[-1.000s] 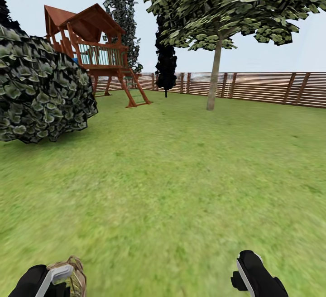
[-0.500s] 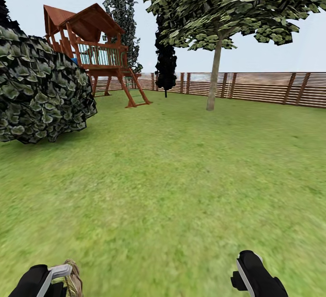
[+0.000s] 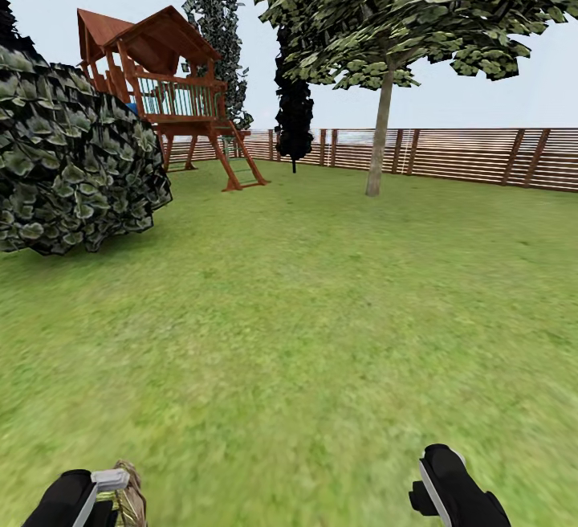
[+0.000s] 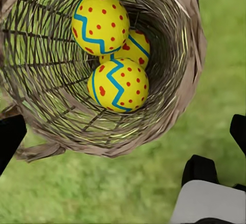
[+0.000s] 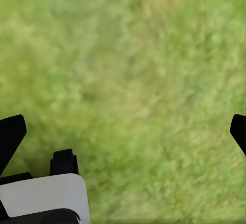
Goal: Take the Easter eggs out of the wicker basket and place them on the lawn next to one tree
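While three yellow, blue-zigzagged Easter eggs (image 4: 118,83) are lying in the stiff, light brown wicker basket (image 4: 46,80), smooth and likely slippery, both tools are gaping wide, holding nothing.

- Three bright yellow Easter eggs with blue zigzag bands (image 4: 101,23) (image 4: 118,85) (image 4: 134,47)
- One brown open-weave wicker basket (image 4: 46,90)
- One red-brown wooden playset (image 3: 164,89)
- One pale-trunked leafy tree (image 3: 380,141)
- One small all-black tree (image 3: 294,121)
- Two black grippers (image 3: 92,495) (image 3: 449,487)
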You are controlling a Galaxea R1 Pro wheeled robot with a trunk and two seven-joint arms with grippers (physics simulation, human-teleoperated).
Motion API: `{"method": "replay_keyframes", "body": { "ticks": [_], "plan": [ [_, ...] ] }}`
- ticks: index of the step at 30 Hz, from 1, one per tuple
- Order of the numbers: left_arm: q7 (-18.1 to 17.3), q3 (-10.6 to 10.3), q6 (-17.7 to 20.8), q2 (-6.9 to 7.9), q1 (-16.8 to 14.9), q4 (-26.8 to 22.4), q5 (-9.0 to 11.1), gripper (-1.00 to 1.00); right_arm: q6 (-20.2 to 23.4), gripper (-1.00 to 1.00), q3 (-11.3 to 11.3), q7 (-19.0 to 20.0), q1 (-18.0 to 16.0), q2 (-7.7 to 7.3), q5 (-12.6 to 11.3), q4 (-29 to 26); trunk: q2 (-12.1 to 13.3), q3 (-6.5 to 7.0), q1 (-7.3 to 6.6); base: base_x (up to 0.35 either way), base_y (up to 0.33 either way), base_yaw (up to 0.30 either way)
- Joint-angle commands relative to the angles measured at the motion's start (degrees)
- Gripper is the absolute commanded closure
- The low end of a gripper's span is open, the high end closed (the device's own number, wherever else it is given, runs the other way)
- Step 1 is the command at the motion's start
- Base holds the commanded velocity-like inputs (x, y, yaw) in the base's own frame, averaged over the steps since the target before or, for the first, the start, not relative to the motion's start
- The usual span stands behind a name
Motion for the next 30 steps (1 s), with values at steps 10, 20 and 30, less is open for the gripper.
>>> {"method": "replay_keyframes", "body": {
  "ticks": [10, 20, 30],
  "plan": [
    [-0.3, -0.2, -0.1, -0.14, 0.0, 0.3, -2.8, -1.0, 0.2, -1.0, 0.0, 0.1, 0.0, 0.03, 0.3, 0.0, 0.0, -0.06, 0.0, 0.0, 0.0, 0.0],
    [-0.7, -0.3, -0.1, -0.23, 0.0, 0.2, -2.8, -1.0, 0.2, -1.0, 0.0, 0.1, 0.0, 0.03, 0.3, 0.0, 0.0, -0.06, 0.0, 0.0, 0.0, 0.0],
    [-0.9, -0.3, -0.1, -1.15, 0.0, 0.2, -2.7, -1.0, 0.2, -1.0, 0.0, 0.1, 0.0, 0.03, 0.3, 0.0, -0.8, -0.42, 0.44, 0.0, 0.0, 0.0]
  ]
}}
